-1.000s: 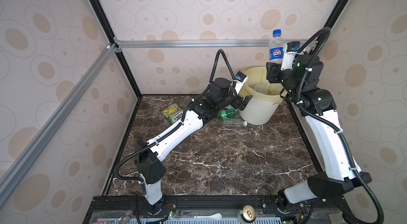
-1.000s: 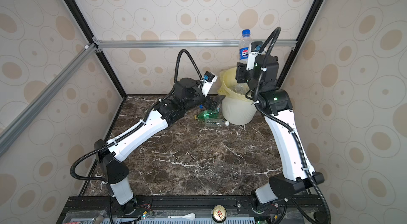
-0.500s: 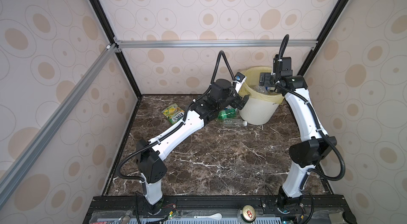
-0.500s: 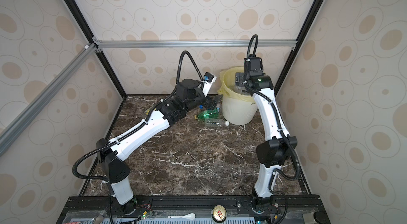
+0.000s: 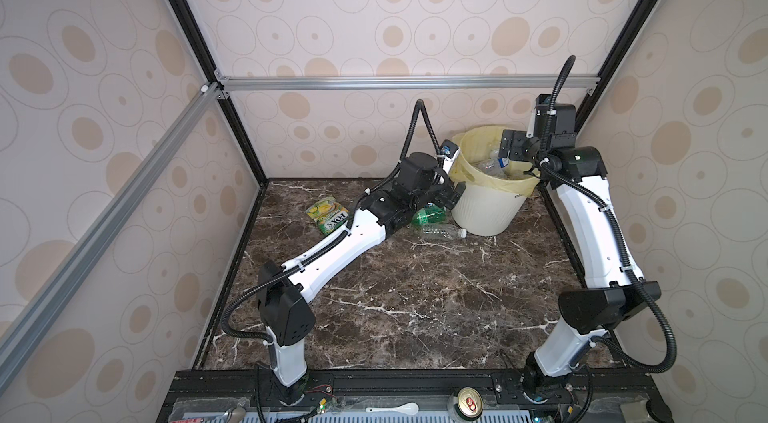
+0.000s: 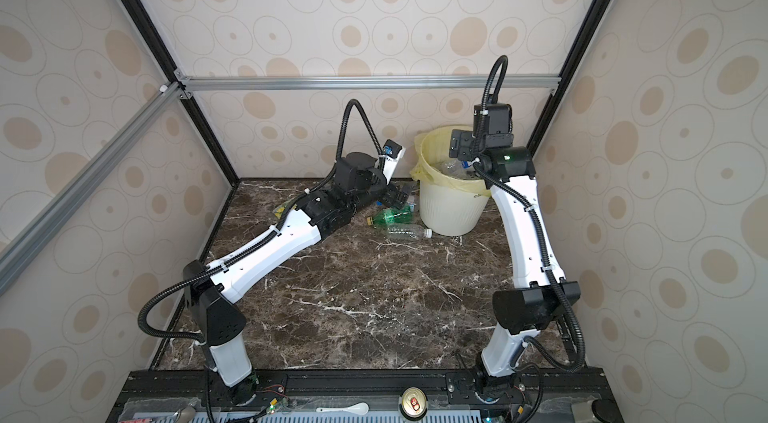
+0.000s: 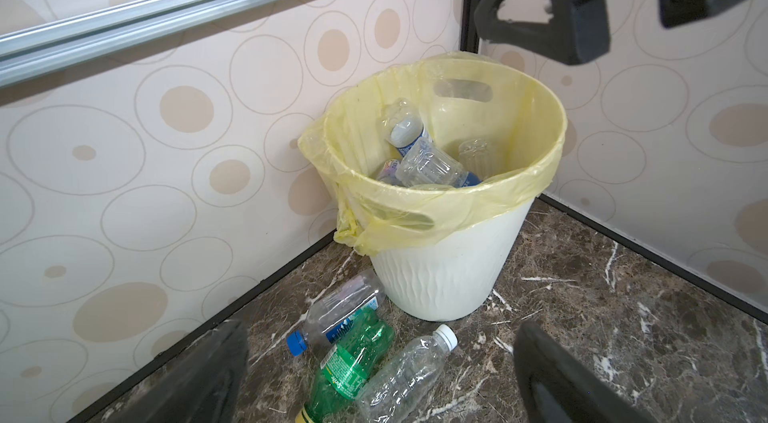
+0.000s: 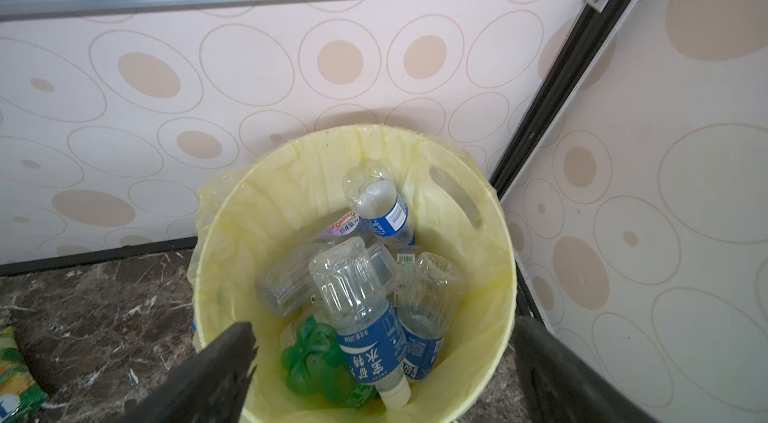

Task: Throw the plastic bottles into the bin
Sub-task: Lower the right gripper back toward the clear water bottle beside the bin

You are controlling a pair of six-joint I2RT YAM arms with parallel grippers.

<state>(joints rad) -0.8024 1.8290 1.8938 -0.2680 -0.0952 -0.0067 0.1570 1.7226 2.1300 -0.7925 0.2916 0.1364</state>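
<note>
The white ribbed bin [image 5: 490,213] [image 6: 451,215] with its pale yellow bag stands in the back right corner. Several plastic bottles lie inside, topmost a blue-labelled clear one [image 8: 365,317]. My right gripper [image 5: 515,149] [image 8: 384,331] hangs open and empty over the bin's mouth. On the floor by the bin [image 7: 440,275] lie three bottles: a blue-capped clear one [image 7: 336,317], a green one [image 7: 353,358] [image 5: 430,215] and a white-capped clear one [image 7: 407,375] [image 5: 438,231]. My left gripper [image 5: 451,196] [image 7: 380,358] is open just above them, holding nothing.
A yellow-green FOXS packet [image 5: 328,215] lies on the marble floor left of my left arm. A metal can [image 5: 468,400] and a white spoon [image 5: 395,410] rest on the front rail. Walls and a black corner post [image 8: 540,130] stand close behind the bin.
My right gripper held a blue-labelled bottle high above the bin, then opened; the bottle is gone from its jaws and the gripper has come down. The left arm has barely moved.
</note>
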